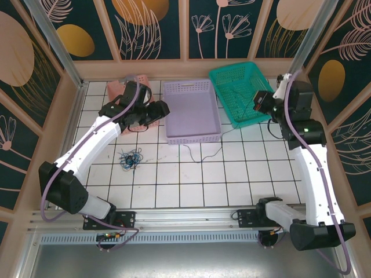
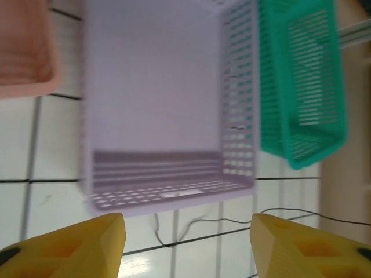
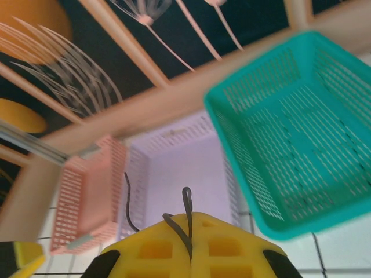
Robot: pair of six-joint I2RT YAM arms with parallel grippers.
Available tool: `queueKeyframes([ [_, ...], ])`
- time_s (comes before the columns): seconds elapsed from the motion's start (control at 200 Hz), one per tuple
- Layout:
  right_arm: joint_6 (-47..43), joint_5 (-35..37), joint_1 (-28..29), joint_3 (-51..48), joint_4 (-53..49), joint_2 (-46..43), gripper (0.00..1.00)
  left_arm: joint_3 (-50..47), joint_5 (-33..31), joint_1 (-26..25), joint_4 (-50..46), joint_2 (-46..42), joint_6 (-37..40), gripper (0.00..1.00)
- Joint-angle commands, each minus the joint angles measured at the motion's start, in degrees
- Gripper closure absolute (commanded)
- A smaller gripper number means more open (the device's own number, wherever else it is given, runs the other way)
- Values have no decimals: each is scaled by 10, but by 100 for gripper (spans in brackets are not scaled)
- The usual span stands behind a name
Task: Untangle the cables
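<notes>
My left end effector [image 2: 186, 221] has its yellow fingers [image 2: 87, 240] spread wide apart with nothing between them. From overhead it sits between the pink basket [image 1: 124, 87] and the lavender basket [image 1: 191, 113]. My right end effector [image 3: 188, 219] is closed, with its fingers pressed together and pinching a thin dark cable [image 3: 186, 202] that pokes up between them. In the overhead view it hangs above the teal basket [image 1: 237, 81]. A small clump of cables [image 1: 131, 157], blue and dark, lies on the white tiled desk [image 1: 174, 185] in front of the pink basket. Another thin loose cable [image 2: 290, 209] trails across the tiles just in front of the lavender basket.
</notes>
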Motion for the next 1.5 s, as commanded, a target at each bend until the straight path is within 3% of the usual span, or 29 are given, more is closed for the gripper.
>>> queueKeyframes([
  [0.0, -6, -77, 3, 42, 58, 24, 100, 48, 73, -7, 103, -3, -40, 41],
  [0.095, 10, -108, 4, 57, 59, 44, 100, 87, 104, -25, 158, 8, -60, 40],
  [0.21, 35, -134, 5, 59, 66, 57, 100, 137, 115, -50, 193, 25, -67, 30],
  [0.38, 57, -138, 9, 29, 85, 49, 100, 155, 139, -81, 264, 60, -201, 29],
  [0.53, 64, -133, 12, 7, 101, 43, 100, 185, 168, -102, 209, 110, -276, 31],
  [0.681, 62, -125, 20, 2, 104, 45, 100, 184, 166, -118, 240, 127, -315, 30],
  [0.781, 54, -87, 21, 22, 99, 42, 100, 175, 132, -119, 242, 114, -311, 28],
  [1.041, 20, 26, 20, 159, 129, 54, 100, 104, -38, -119, 158, 32, -228, 30],
  [1.321, 8, 35, 18, 371, 179, 166, 100, 1, -91, -118, 135, -7, -160, 33],
  [1.496, 17, 23, -3, 520, 196, 272, 100, -49, -80, -118, 137, -13, -138, 35],
])
